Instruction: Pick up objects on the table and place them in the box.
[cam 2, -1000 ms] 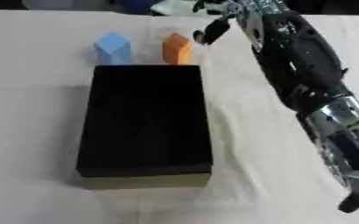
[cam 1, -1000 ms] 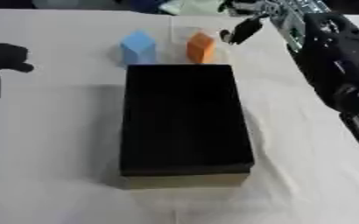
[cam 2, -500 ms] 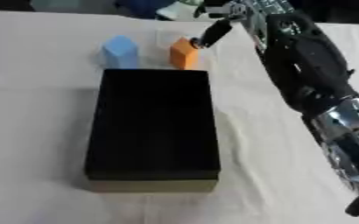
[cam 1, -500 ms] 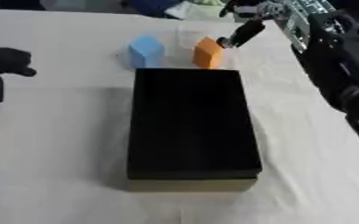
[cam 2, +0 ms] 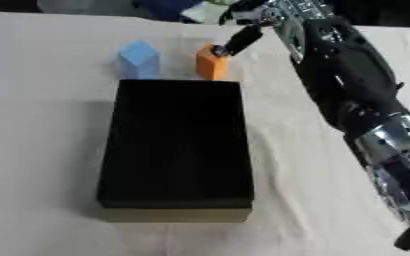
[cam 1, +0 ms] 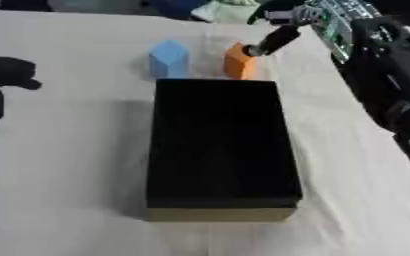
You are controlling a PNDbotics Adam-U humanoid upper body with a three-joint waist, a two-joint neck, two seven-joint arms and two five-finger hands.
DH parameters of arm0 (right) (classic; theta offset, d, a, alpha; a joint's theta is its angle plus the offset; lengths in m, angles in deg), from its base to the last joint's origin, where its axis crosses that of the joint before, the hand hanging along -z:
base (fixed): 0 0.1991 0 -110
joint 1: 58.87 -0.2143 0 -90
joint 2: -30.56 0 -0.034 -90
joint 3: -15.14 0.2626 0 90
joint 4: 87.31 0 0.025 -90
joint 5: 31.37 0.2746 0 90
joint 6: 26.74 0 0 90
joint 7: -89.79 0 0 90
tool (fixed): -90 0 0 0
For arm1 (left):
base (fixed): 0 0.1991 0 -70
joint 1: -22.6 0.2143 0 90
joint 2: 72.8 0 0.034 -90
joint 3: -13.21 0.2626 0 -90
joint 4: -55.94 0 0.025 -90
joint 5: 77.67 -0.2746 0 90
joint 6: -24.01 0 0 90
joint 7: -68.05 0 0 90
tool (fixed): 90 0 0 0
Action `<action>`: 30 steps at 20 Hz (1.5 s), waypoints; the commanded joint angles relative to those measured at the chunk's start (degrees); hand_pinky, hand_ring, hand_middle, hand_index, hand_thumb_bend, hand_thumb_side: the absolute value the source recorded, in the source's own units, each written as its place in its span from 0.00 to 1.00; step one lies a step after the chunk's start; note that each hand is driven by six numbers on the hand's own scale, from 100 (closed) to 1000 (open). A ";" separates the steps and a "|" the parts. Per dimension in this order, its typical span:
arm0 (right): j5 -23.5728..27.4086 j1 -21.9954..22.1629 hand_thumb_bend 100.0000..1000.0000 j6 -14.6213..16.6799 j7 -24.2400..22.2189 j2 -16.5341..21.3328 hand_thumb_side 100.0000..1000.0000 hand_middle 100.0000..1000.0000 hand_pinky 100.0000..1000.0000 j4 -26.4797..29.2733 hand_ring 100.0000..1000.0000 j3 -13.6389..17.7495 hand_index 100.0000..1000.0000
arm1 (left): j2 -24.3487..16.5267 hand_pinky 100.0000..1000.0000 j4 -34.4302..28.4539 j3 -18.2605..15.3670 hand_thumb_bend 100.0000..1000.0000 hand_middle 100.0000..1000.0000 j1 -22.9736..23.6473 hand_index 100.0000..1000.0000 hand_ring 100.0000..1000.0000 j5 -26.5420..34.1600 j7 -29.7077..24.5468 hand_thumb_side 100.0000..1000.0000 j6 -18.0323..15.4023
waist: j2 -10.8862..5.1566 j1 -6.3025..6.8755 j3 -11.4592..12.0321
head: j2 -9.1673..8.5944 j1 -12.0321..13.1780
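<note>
On the pale table [cam 1: 60, 165] a long black box [cam 1: 219, 145] is set lengthwise, and nothing can be made out inside its dark interior. Just beyond its far end two blocks stand upright side by side on the table: a blue block [cam 1: 168, 59] on the left and an orange block [cam 2: 211, 62] on the right. The right hand [cam 2: 246, 20] is reached in from the upper right, one straight finger touching the top right of the orange block; the rest of its fingers cannot be told. The left hand [cam 1: 7, 75] is seen mostly in the left eye view, at the left edge, with dark fingers curled and nothing held. The right forearm is shown more fully in the right eye view.
</note>
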 commanded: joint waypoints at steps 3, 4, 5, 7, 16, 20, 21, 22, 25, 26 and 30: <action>0.78 -1.37 0.18 -1.14 0.18 0.11 0.89 0.96 0.93 0.46 0.95 0.25 1.00 | -1.16 0.73 -0.80 0.03 0.03 0.64 -0.75 0.70 0.58 -0.06 -0.09 0.99 -0.04 | -0.79 0.35 0.26 | -0.38 -0.44; 0.59 -1.31 0.19 -1.59 0.41 -0.14 0.91 0.96 0.93 0.18 0.95 0.39 1.00 | -1.12 0.73 -0.80 0.07 0.03 0.64 -0.75 0.70 0.58 -0.07 -0.13 0.99 -0.03 | -0.74 0.35 0.31 | -0.36 -0.52; 0.28 -1.24 0.21 -2.10 0.69 -0.35 0.94 0.96 0.93 -0.14 0.95 0.54 1.00 | -1.07 0.73 -0.80 0.09 0.03 0.64 -0.75 0.69 0.58 -0.07 -0.17 0.99 -0.03 | -0.70 0.36 0.35 | -0.36 -0.61; -0.84 -1.07 0.24 -3.27 1.38 -0.69 0.99 0.96 0.93 -0.83 0.96 0.79 1.00 | -1.01 0.73 -0.80 0.10 0.03 0.64 -0.74 0.69 0.58 -0.08 -0.21 0.98 -0.04 | -0.63 0.36 0.43 | -0.35 -0.74; -5.02 -0.34 0.27 -6.85 5.34 -2.02 1.00 0.93 0.93 -3.27 0.95 2.43 1.00 | -0.79 0.73 -0.80 0.18 0.01 0.64 -0.63 0.69 0.58 -0.15 -0.53 0.97 0.05 | -0.23 0.51 0.51 | -0.26 -1.05; -4.90 -0.12 0.28 -7.57 6.11 -2.15 1.00 0.93 0.93 -3.61 0.94 2.88 1.00 | -0.71 0.73 -0.80 0.21 0.01 0.64 -0.61 0.69 0.58 -0.24 -0.64 0.97 0.15 | -0.11 0.52 0.47 | -0.26 -1.05; -4.88 -0.09 0.28 -7.88 6.24 -2.17 1.00 0.93 0.93 -3.67 0.94 2.99 1.00 | -0.69 0.73 -0.80 0.21 0.01 0.64 -0.62 0.69 0.58 -0.24 -0.64 0.97 0.19 | -0.09 0.52 0.47 | -0.29 -1.06; -4.89 -0.06 0.28 -8.27 6.49 -2.22 1.00 0.92 0.93 -3.70 0.94 3.14 1.00 | -0.66 0.73 -0.80 0.23 0.01 0.64 -0.62 0.69 0.58 -0.23 -0.63 0.97 0.21 | -0.07 0.51 0.49 | -0.32 -1.10; -5.02 0.15 0.28 -9.75 7.83 -2.46 1.00 0.91 0.93 -3.92 0.94 3.71 1.00 | -0.56 0.73 -0.80 0.24 0.01 0.64 -0.63 0.69 0.58 -0.22 -0.62 0.97 0.25 | -0.02 0.51 0.58 | -0.43 -1.18; -4.91 0.27 0.29 -10.17 8.19 -2.57 1.00 0.91 0.93 -4.20 0.94 3.94 1.00 | -0.52 0.73 -0.80 0.22 0.01 0.64 -0.61 0.69 0.58 -0.23 -0.62 0.97 0.27 | -0.01 0.50 0.62 | -0.46 -1.20; -3.68 0.63 0.27 -11.02 8.85 -2.84 1.00 0.90 0.92 -5.35 0.93 4.58 1.00 | -0.42 0.73 -0.80 0.19 0.01 0.64 -0.51 0.69 0.58 -0.29 -0.64 0.97 0.35 | 0.10 0.46 0.68 | -0.49 -1.16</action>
